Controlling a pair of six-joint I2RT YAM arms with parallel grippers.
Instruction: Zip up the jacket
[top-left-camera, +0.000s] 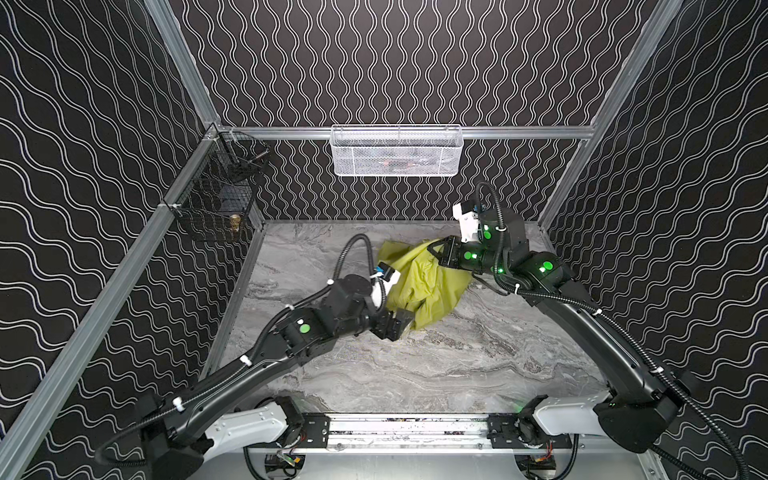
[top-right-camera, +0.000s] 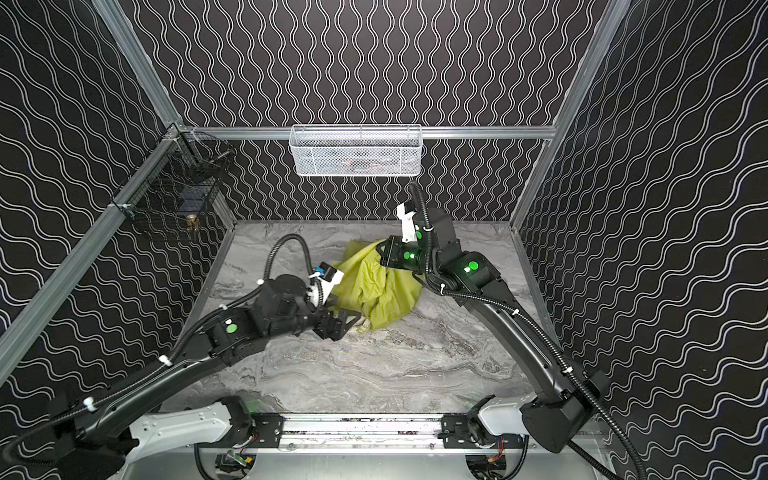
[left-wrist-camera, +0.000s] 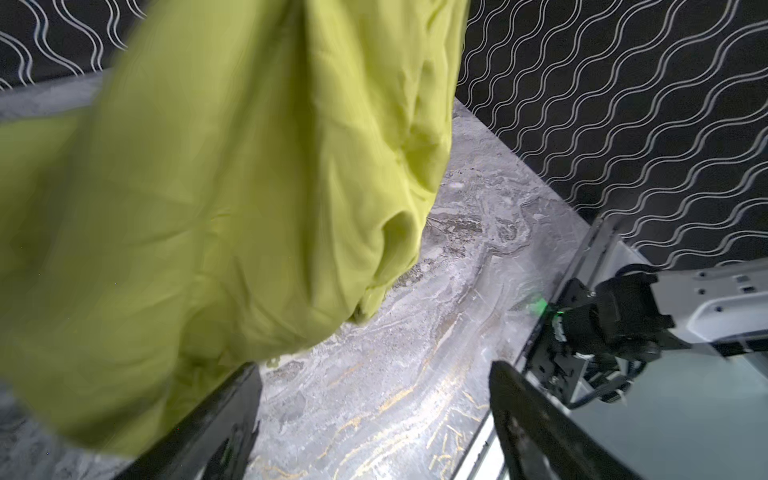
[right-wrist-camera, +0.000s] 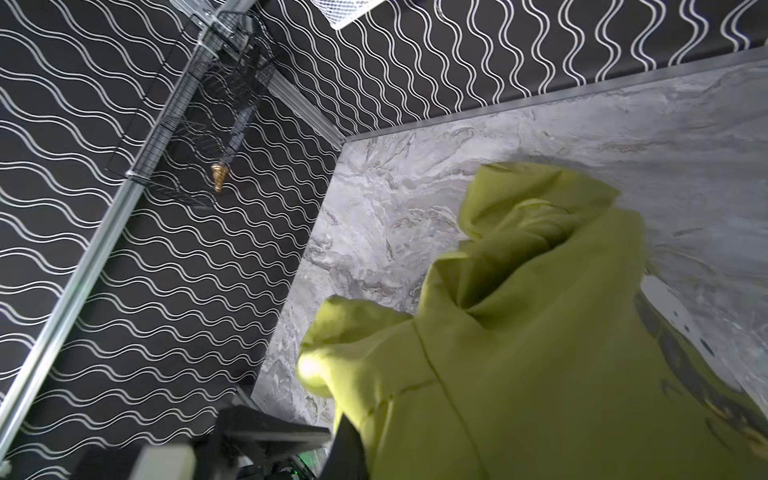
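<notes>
Lime-grn jacket (top-left-camera: 422, 286), gry marble table (top-left-camera: 415, 374)

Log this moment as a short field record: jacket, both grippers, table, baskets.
jacket: lime-green, crumpled and hanging from the right gripper
right gripper: jaws shut on the jacket's far edge
left gripper: jaws wide open at the jacket's near edge, holding nothing
table: grey marble pattern
baskets: white mesh basket on the back rail; black wire basket on the left wall; contents unclear
</notes>
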